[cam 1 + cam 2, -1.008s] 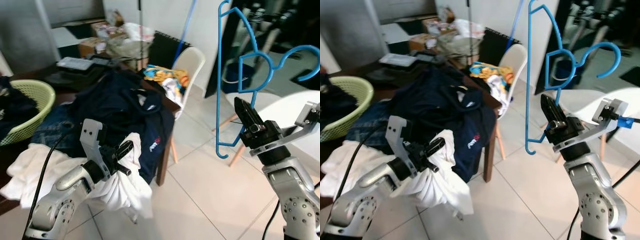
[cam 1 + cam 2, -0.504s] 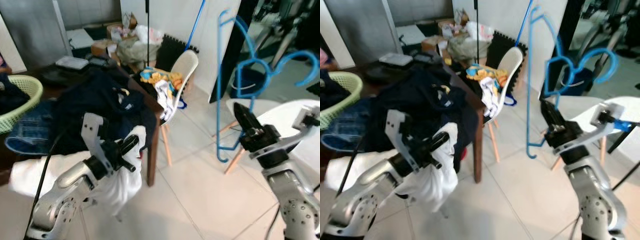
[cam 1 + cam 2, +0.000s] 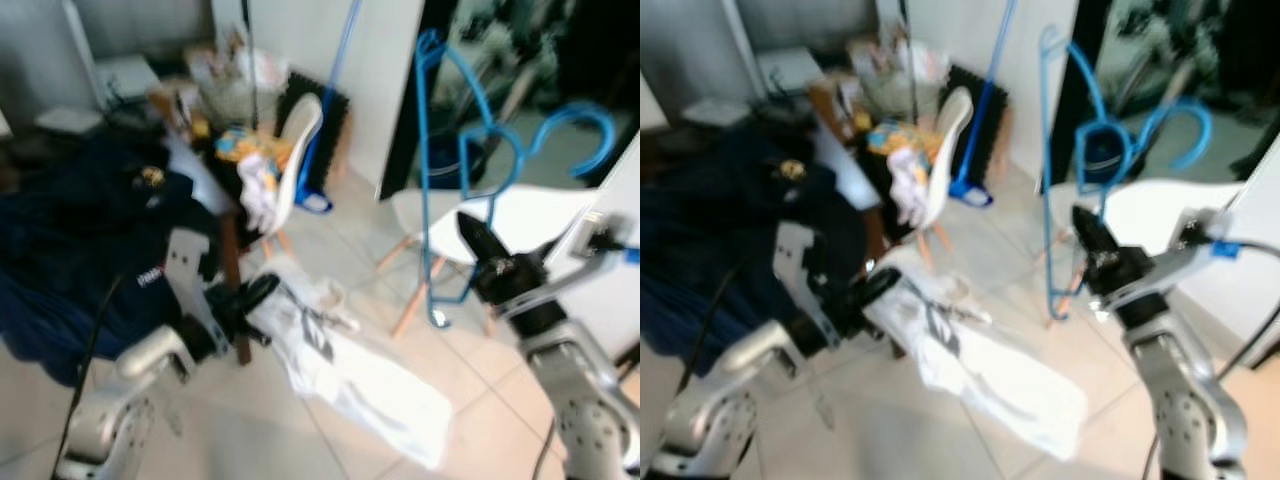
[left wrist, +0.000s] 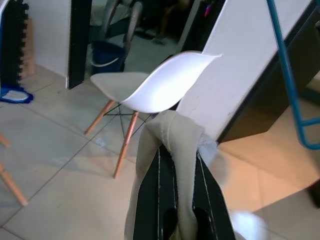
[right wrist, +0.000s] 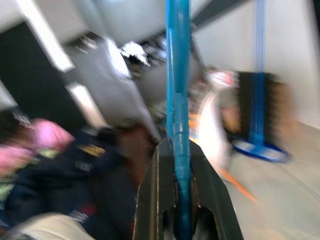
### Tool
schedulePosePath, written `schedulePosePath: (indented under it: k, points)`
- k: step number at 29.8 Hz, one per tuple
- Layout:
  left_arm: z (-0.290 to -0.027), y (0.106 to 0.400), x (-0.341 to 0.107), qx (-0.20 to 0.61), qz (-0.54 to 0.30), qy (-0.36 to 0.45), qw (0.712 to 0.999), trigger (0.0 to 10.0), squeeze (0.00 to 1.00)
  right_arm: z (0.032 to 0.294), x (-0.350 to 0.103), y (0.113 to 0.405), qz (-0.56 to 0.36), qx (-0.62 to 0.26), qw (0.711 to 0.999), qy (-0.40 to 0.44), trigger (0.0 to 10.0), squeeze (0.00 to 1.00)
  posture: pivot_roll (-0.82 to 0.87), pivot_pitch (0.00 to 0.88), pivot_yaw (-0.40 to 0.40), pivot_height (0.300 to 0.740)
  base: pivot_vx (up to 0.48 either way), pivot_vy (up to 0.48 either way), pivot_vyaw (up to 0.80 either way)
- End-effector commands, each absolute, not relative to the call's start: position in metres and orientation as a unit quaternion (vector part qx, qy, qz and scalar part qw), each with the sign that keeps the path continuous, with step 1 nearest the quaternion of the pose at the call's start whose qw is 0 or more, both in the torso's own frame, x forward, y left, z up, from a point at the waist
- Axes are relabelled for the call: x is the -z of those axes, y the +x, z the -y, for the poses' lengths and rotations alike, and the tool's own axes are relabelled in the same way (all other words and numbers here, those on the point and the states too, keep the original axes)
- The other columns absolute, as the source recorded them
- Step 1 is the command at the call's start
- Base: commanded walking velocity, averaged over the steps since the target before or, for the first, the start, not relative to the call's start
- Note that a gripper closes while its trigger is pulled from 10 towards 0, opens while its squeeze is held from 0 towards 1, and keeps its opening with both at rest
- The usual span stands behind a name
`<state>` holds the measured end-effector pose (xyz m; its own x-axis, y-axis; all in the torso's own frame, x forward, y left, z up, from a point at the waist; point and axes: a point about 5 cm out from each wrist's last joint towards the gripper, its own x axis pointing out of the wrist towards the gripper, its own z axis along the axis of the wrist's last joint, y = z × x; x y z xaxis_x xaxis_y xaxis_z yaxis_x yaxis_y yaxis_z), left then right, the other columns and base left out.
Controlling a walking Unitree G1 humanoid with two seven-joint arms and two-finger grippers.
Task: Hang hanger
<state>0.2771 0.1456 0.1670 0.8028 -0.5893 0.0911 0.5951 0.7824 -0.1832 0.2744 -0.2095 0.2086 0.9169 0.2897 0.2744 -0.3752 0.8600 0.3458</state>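
Note:
My right gripper (image 3: 472,233) is shut on the lower bar of a blue plastic hanger (image 3: 421,180), which it holds upright at the right with the hook pointing to the right. The right wrist view has the blue hanger bar (image 5: 177,75) clamped between the black fingers (image 5: 155,190). My left gripper (image 3: 258,293), low on the left, is shut on a white garment (image 3: 360,375). The cloth hangs from it in the air above the tiled floor. In the left wrist view the white garment (image 4: 172,142) is bunched between the fingers (image 4: 150,200). The eye views are blurred.
A dark table heaped with navy clothes (image 3: 70,230) stands at the left. Behind it is a white chair draped with clothes (image 3: 295,140), and a blue mop (image 3: 335,110) leans on the wall. Another white chair (image 3: 440,215) stands just behind the hanger. Tiled floor lies ahead.
The whole view has swung to the right. The white garment has come off the table and now hangs from my left gripper clear of the floor. The hanger stays in my right gripper.

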Motion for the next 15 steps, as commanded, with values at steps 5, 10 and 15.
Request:
schedulePosePath:
  k: [5, 10, 15]
  points:
    - [-0.161, 0.287, -0.126, 0.263, -0.056, -0.039, 0.962, 10.0, 0.0, 0.241, -0.159, 0.278, 0.006, -0.046, 0.984, 0.17, 10.0, 0.0, 0.04, 0.048, -0.024, 0.74, 0.0, 0.0, -0.8]
    - [-0.169, 0.285, -0.086, 0.246, -0.113, -0.015, 0.963, 10.0, 0.0, 0.258, -0.124, 0.269, -0.056, 0.006, 0.989, 0.138, 10.0, 0.0, 0.03, 0.053, -0.028, 0.74, 0.0, 0.0, -0.8]
    - [-0.178, 0.268, -0.032, 0.184, -0.197, -0.034, 0.962, 10.0, 0.0, 0.261, -0.067, 0.24, -0.147, 0.03, 0.982, 0.119, 10.0, 0.0, -0.02, 0.061, -0.025, 0.74, 0.0, 0.0, -0.8]
